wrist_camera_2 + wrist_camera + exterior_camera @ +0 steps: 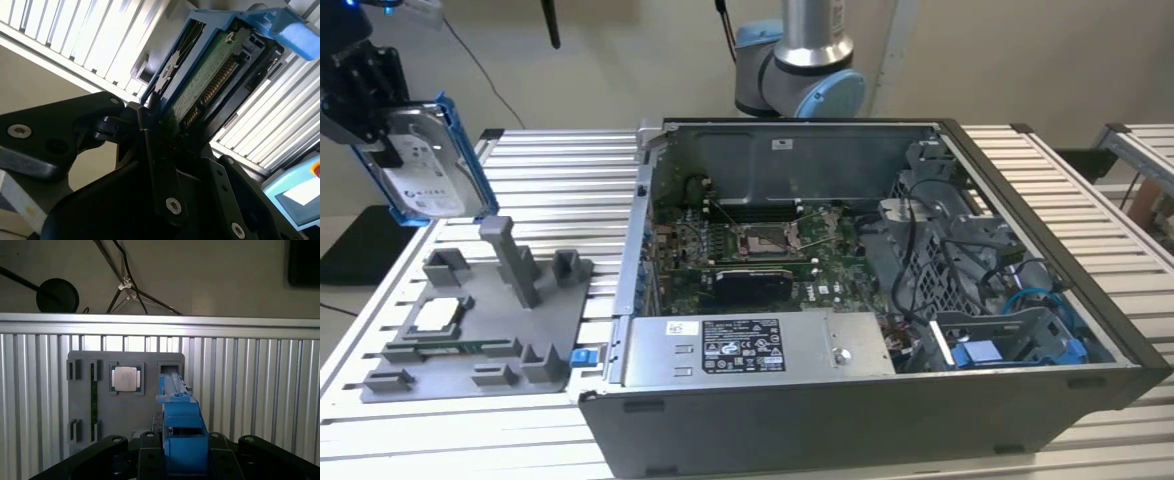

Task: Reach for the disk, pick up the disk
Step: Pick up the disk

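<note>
Blue plastic framed the silver-grey disk (424,165), which hung at the upper left of the exterior view, clear above the slatted metal table (560,165). Its long axis stood near vertical, with the top leaning toward the exterior view's left and the white label facing the camera. The black gripper (371,105) was clamped on the disk's upper end. The second wrist view showed the disk's green circuit-board face. A grey moulded tray (487,335) lay below.

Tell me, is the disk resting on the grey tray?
No, the tool holds the disk in the air above the tray, clear of it.
</note>
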Available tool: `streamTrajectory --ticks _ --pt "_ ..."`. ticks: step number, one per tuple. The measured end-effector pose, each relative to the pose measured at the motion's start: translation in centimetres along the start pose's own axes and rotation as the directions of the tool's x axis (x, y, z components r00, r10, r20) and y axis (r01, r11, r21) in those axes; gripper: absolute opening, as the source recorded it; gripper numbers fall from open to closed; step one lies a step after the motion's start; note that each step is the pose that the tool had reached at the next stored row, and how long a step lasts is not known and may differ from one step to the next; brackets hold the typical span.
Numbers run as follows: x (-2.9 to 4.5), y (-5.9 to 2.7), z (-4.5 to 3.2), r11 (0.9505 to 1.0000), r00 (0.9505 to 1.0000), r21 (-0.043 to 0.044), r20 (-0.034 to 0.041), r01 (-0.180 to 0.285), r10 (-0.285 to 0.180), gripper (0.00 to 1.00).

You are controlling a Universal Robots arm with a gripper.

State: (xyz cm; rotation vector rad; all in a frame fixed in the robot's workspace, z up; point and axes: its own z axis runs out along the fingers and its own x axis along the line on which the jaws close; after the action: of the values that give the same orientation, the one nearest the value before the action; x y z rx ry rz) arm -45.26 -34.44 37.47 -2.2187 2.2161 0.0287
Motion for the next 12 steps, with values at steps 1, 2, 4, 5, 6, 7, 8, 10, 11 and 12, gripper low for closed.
streamTrajectory --ticks 1,2,4,5,6,7,8,10,11,12 --pt "0.0 0.0 -0.17 1.0 1.0 -0.0001 -0.0007 0.0 0.0 0.0" --pt "-0.01 0.0 -0.35 1.0 1.0 -0.0001 -0.0014 0.0 0.0 0.0" --pt "-0.01 0.01 -0.69 1.0 1.0 -0.0001 -0.0026 0.0 0.0 0.0" --pt "-0.01 0.01 -0.87 1.0 1.0 0.0001 -0.0031 0.0 0.0 0.0" --pt "-0.02 0.01 -1.07 1.0 1.0 -0.0001 -0.0037 0.0 0.0 0.0" --pt "-0.02 0.01 -1.24 1.0 1.0 0.0 -0.0042 0.0 0.0 0.0" --pt "-0.02 0.01 -1.41 1.0 1.0 0.0001 -0.0047 0.0 0.0 0.0" --pt "-0.03 0.02 -1.74 1.0 1.0 0.0 -0.0055 0.0 0.0 0.0" --pt "-0.03 0.02 -1.9 1.0 1.0 -0.0001 -0.0059 0.0 0.0 0.0" --pt "-0.04 0.02 -2.06 1.0 1.0 -0.0001 -0.0063 0.0 0.0 0.0"
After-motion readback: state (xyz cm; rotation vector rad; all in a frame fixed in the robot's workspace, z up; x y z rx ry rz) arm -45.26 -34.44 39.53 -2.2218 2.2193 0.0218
